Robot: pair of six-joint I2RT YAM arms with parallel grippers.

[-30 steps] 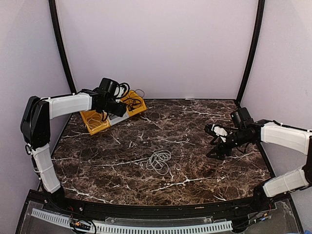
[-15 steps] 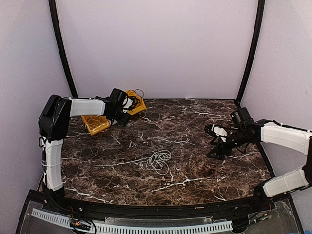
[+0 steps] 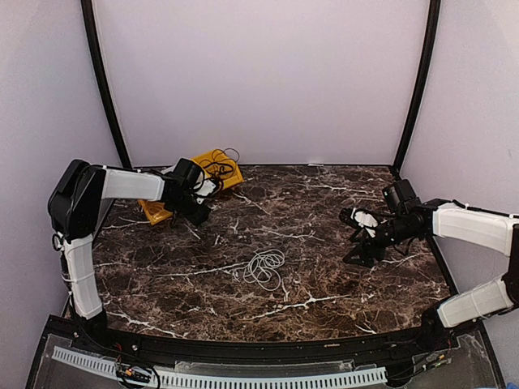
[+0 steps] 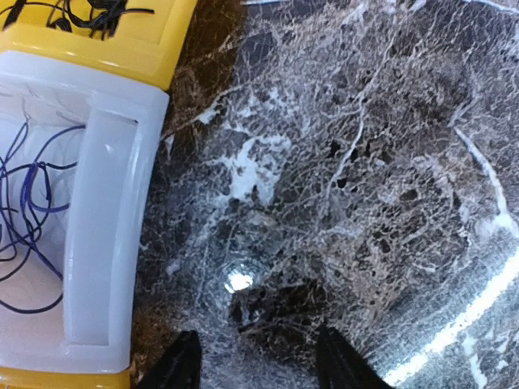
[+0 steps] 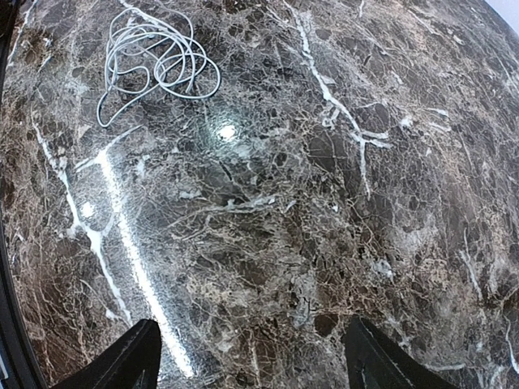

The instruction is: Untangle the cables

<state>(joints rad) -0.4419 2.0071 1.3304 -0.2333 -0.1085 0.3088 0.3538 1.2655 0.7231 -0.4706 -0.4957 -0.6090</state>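
A loose coil of white cable (image 3: 261, 267) lies on the marble table near the middle; it also shows in the right wrist view as the white cable (image 5: 154, 61) at upper left. A yellow bin (image 3: 217, 165) at the back left holds black cable (image 4: 81, 12). Its white compartment (image 4: 109, 243) holds a thin dark cable (image 4: 24, 211). My left gripper (image 3: 198, 214) (image 4: 258, 365) hangs just right of the bin over bare marble, open and empty. My right gripper (image 3: 354, 237) (image 5: 251, 361) is wide open and empty, well right of the white coil.
The table (image 3: 324, 194) is dark brown marble with pale veins, walled in by lilac panels and black corner posts (image 3: 418, 81). A perforated white strip (image 3: 219, 378) runs along the near edge.
My left arm has swung down from above the yellow bin to the marble beside it, and its jaws have narrowed a little. The right arm and white coil have not moved.
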